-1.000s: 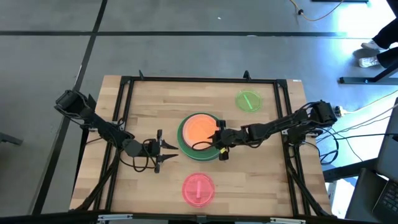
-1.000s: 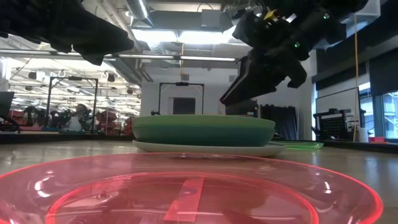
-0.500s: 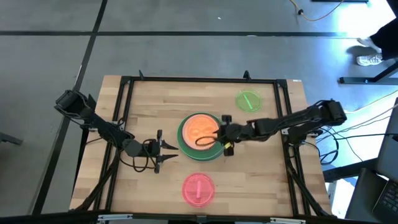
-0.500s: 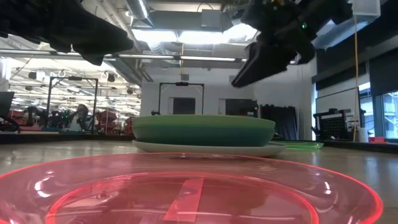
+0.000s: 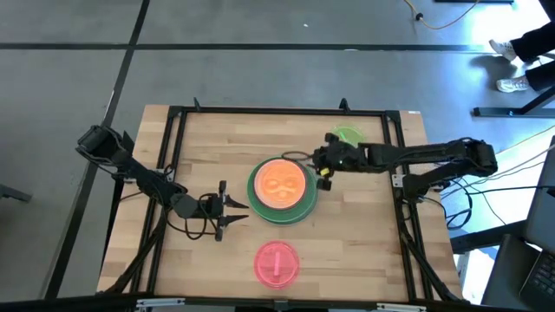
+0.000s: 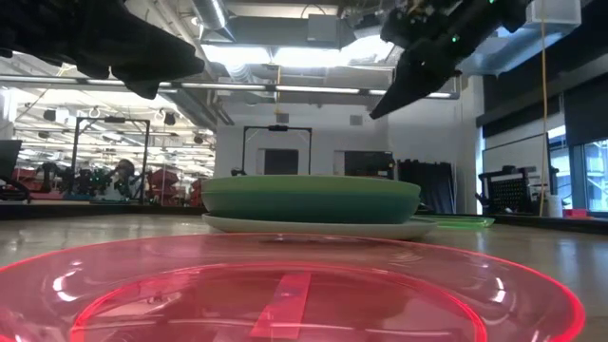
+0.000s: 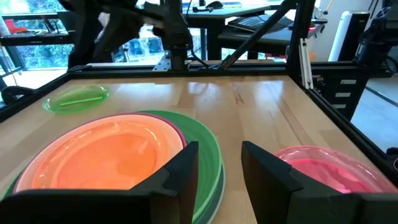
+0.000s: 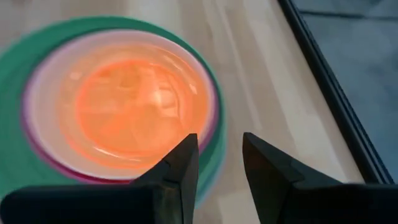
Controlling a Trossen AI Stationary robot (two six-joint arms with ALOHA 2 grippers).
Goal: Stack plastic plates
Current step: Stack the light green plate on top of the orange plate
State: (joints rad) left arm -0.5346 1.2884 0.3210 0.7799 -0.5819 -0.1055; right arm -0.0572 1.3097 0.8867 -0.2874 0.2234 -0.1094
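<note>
A stack of plates (image 5: 282,189) rests flat at the table's middle, an orange plate (image 8: 134,109) on top, a magenta rim and a large green plate (image 7: 208,155) below it. A small green plate (image 5: 349,139) lies toward the far right, and a pink plate (image 5: 276,263) lies near the near edge. My right gripper (image 5: 323,166) hovers open above the stack's far right rim, between the stack and the small green plate, and holds nothing. My left gripper (image 5: 227,212) waits open, just left of the stack, well above the table.
A black frame rail (image 5: 403,173) runs around the tabletop. Bare wood lies to the left of the stack (image 5: 199,147) and on the near right (image 5: 355,243). In the low view the pink plate (image 6: 285,294) fills the foreground and the stack (image 6: 312,204) stands behind it.
My right gripper has risen from the stack's near right rim and moved toward the table's far right, toward the small green plate. The orange plate has stayed on top of the stack. My left arm has kept still.
</note>
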